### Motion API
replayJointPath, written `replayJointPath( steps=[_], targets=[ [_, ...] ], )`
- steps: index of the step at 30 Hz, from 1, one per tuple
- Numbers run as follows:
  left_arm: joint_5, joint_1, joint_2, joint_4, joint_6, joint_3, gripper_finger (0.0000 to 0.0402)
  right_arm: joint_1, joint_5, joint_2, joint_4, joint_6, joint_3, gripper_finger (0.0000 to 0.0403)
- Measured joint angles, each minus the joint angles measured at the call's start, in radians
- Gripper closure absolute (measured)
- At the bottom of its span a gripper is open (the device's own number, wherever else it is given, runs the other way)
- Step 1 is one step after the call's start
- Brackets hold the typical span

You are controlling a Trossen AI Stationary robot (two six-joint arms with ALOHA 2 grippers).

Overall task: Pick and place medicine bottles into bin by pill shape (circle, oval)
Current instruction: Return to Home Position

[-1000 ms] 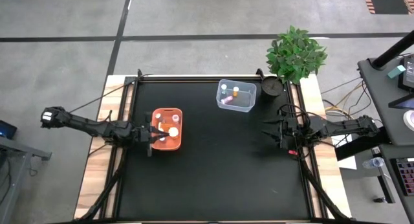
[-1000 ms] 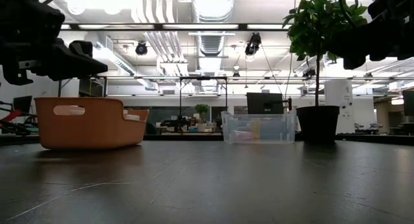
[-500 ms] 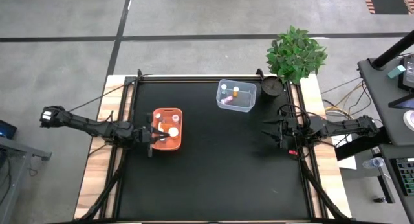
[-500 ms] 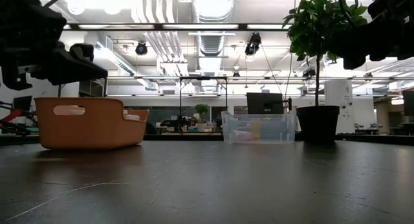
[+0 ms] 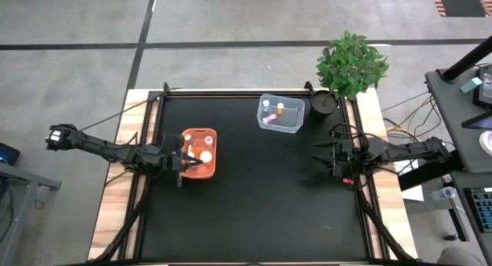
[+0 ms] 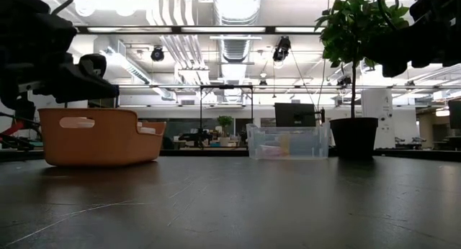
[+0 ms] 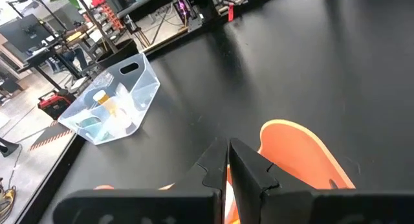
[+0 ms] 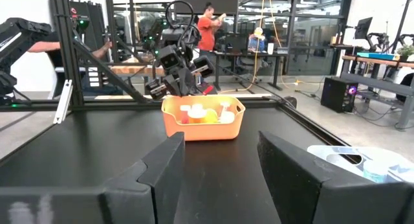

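Several small white-capped and orange medicine bottles stand in the orange bin at the table's left, also in the right wrist view. A few more bottles lie in the clear bin at the far middle, also in the left wrist view. My left gripper hovers over the orange bin's near-left part with its fingers shut and nothing visibly between them. My right gripper is open and empty near the table's right edge.
A potted plant in a dark pot stands at the far right corner beside the clear bin. The black tabletop between the two bins and toward the near edge is bare. People stand in the room beyond the table.
My left gripper has drawn back a little toward the table's left edge and dipped slightly over the orange bin, fingers staying shut. The bottles and bins have not moved.
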State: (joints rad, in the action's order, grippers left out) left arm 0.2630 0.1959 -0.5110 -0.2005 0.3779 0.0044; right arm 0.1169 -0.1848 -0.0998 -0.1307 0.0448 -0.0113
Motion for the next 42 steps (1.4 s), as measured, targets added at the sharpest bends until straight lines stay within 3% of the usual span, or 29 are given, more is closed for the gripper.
replayJointPath(
  steps=[42],
  targets=[
    [-0.001, 0.0, -0.186, -0.02, 0.0, 0.0, 0.0401, 0.0, 0.0, 0.0, 0.0, 0.0, 0.0, 0.0213]
  ],
)
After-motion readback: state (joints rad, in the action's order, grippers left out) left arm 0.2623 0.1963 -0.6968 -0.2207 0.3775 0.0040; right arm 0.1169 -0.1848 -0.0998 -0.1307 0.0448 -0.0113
